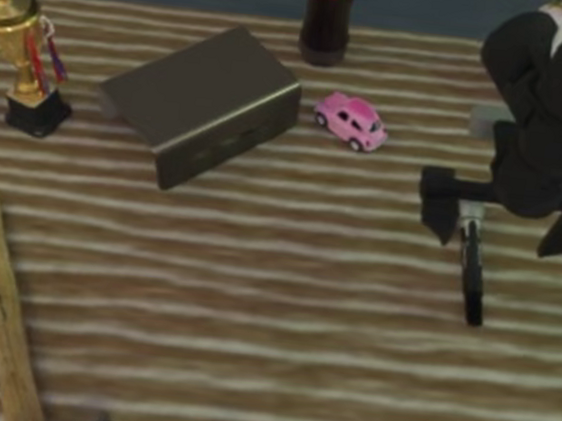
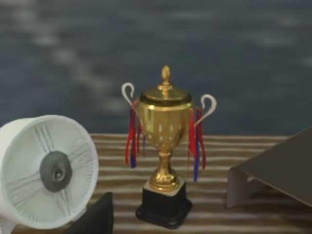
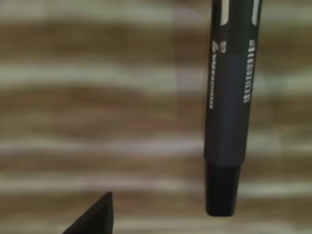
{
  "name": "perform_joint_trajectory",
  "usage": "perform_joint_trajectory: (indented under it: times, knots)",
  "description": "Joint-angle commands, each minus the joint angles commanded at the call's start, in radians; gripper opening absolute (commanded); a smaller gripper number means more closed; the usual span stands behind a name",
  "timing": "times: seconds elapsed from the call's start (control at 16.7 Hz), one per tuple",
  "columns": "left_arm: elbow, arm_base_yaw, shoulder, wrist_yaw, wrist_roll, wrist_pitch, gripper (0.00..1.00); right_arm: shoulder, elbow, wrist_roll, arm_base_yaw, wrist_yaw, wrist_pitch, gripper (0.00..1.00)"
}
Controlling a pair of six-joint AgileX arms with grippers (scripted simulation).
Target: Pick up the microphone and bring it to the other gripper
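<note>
Now the right gripper (image 1: pixel 510 210), fingers spread wide, hovers over the microphone (image 1: pixel 471 271) lying at the table's right. Reaching is in hand; next it must lower and close on the handle.

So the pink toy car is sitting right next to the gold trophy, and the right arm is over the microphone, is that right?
Not quite. In the top view the pink toy car sits beside the cola bottle, far from the gold trophy at the table's left. The right end effector is indeed over the microphone.
</note>
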Motion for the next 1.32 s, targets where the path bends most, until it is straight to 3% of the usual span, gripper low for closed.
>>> perform_joint_trajectory:
  times: [0.42,0.84,1.2,1.32]
  knots:
    - [0.0,0.0,0.0,0.0,0.0,0.0,1.0,0.016,-0.004,-0.001,-0.003,0.0,0.014,1.0]
    - [0.0,0.0,0.0,0.0,0.0,0.0,1.0,0.171,-0.113,-0.002,-0.004,0.001,0.289,1.0]
    - [0.0,0.0,0.0,0.0,0.0,0.0,1.0,0.201,-0.131,-0.002,-0.004,0.001,0.328,1.0]
    - [0.0,0.0,0.0,0.0,0.0,0.0,1.0,0.201,-0.131,-0.002,-0.004,0.001,0.328,0.85]
